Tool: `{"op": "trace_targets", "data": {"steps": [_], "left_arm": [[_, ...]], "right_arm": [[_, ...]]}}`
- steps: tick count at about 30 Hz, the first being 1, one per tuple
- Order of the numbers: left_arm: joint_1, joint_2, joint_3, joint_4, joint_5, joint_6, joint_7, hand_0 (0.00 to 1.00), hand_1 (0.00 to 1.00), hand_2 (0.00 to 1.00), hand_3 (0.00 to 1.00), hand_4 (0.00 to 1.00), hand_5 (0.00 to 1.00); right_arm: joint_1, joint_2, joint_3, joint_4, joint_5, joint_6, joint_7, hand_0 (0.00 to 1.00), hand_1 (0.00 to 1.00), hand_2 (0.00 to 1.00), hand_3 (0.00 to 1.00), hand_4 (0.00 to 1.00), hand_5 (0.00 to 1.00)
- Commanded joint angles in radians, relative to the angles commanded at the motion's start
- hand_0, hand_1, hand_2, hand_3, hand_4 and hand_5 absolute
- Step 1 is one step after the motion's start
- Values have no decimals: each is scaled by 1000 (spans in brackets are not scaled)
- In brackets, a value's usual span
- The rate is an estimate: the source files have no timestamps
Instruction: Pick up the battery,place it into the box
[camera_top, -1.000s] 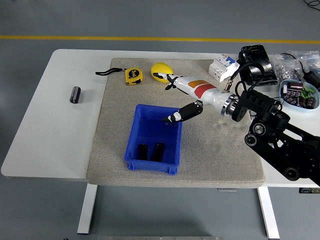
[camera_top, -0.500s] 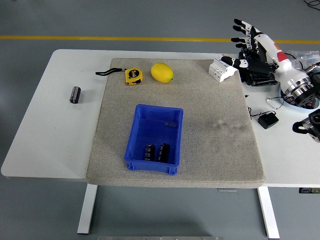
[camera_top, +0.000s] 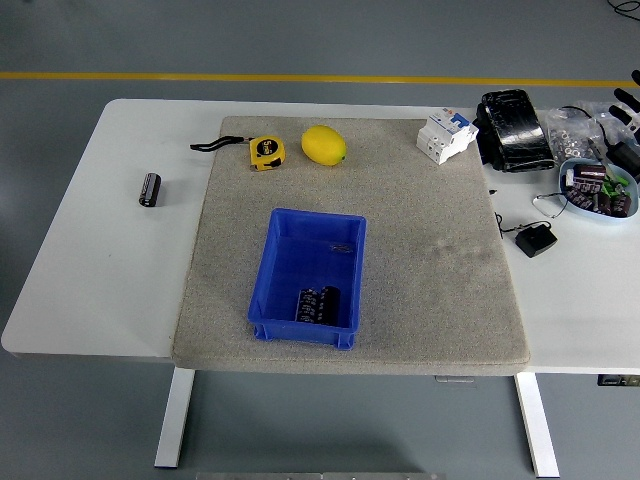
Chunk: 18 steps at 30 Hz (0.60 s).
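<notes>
A blue box (camera_top: 290, 252) stands on the grey mat (camera_top: 430, 260), near its front. Two black batteries (camera_top: 318, 305) lie side by side in the box's near end. Another black battery (camera_top: 150, 189) lies on the white table left of the mat. Only the extended fingertips of my right hand (camera_top: 628, 100) show at the far right edge, well away from the box and holding nothing. My left hand is out of view.
A yellow tape measure (camera_top: 266, 151), a lemon (camera_top: 324, 145) and a white circuit breaker (camera_top: 445, 135) sit along the mat's far edge. A black pack (camera_top: 515, 117), a blue dish of batteries (camera_top: 597, 190) and a black adapter (camera_top: 536, 241) lie on the right.
My right arm has pulled back from over the box to the far right edge, almost out of view. The two batteries in the box have shifted slightly.
</notes>
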Motion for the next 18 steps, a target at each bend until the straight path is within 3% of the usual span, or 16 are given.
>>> {"op": "trace_targets", "data": {"steps": [8,18], "left_arm": [[4,1,88,0,-80,-2,-21,672,599,626,773,741,842],[15,3,90,0,-64,5,-45,671,600,622,768,738,840]], "right_arm": [[-109,119,65,23,-73,8,-15,901,856,897,928,998,894],[-136,112,115,74,-144,10,-11,902,856,895,926,998,893]]}}
